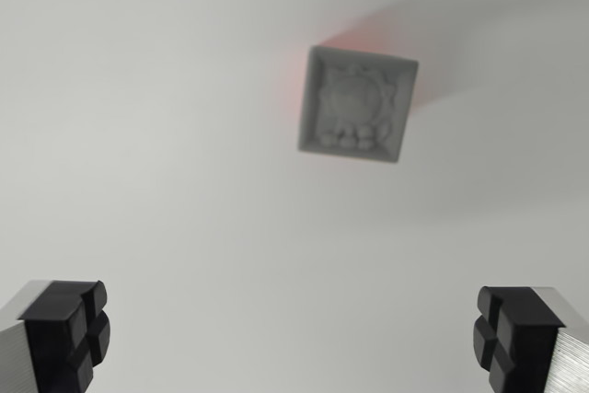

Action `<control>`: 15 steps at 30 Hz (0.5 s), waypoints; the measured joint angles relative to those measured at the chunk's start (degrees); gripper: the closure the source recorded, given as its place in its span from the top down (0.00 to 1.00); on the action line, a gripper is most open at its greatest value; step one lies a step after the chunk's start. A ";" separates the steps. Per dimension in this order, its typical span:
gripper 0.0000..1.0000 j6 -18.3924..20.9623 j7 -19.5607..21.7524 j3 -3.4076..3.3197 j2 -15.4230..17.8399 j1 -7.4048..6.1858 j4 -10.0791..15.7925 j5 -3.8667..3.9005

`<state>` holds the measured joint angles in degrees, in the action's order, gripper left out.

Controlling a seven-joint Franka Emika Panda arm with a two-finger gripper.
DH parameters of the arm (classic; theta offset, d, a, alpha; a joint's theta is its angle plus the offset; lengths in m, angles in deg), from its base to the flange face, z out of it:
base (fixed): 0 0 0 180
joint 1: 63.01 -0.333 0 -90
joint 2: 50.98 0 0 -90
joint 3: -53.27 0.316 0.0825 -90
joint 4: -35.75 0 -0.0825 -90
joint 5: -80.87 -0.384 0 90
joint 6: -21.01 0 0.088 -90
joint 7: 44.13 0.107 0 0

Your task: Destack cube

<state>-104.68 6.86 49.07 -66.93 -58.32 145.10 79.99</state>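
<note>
Your gripper [294,338] hangs wide open, empty. The grey cube [358,104] looks rigid, light — pinch its flat sides, clear of the red one underneath.

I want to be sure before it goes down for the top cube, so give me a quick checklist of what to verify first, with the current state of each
1. End effector open: ok, fingers stand wide apart.
2. Nothing held: ok, the gap is bare.
3. Grey cube in view: ok, embossed top face shows, though blurred.
4. Cube centred between fingers: not ok, it sits toward the wrist view's upper right.
5. Cube below it: cannot tell, only a reddish tint shows at its edges.
6. White surface around the cube bare: ok.
</note>
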 joint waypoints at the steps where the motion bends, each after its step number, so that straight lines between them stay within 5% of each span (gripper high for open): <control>1: 1.00 -0.30 0.10 -0.09 -0.47 0.13 -0.14 -0.09; 15: 1.00 -3.08 1.15 -0.84 -6.15 1.76 -2.45 -1.24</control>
<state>-107.76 8.01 48.23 -73.08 -56.56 142.65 78.75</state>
